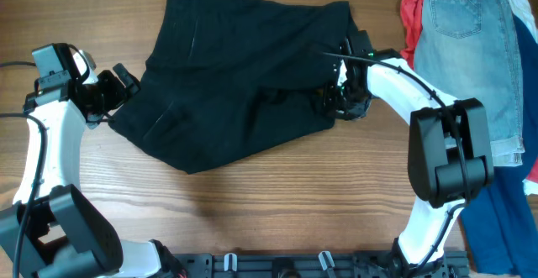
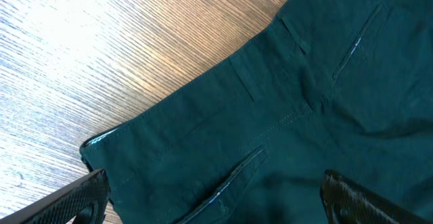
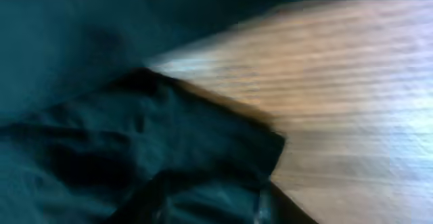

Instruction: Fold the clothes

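The black garment (image 1: 244, 76) lies spread on the wooden table in the overhead view. My left gripper (image 1: 118, 89) is at the garment's left edge. In the left wrist view it (image 2: 216, 200) is open wide, with the garment (image 2: 284, 116) and a pocket seam between its fingers. My right gripper (image 1: 336, 102) is at the garment's right edge. The right wrist view is blurred. There bunched black fabric (image 3: 169, 149) covers the jaws (image 3: 216, 204), which are closing on it.
Light-blue denim shorts (image 1: 471, 51) lie at the far right, over a red cloth (image 1: 410, 13). A dark blue fabric (image 1: 504, 219) lies at the right front. Bare wood (image 1: 252, 211) shows in front of the garment.
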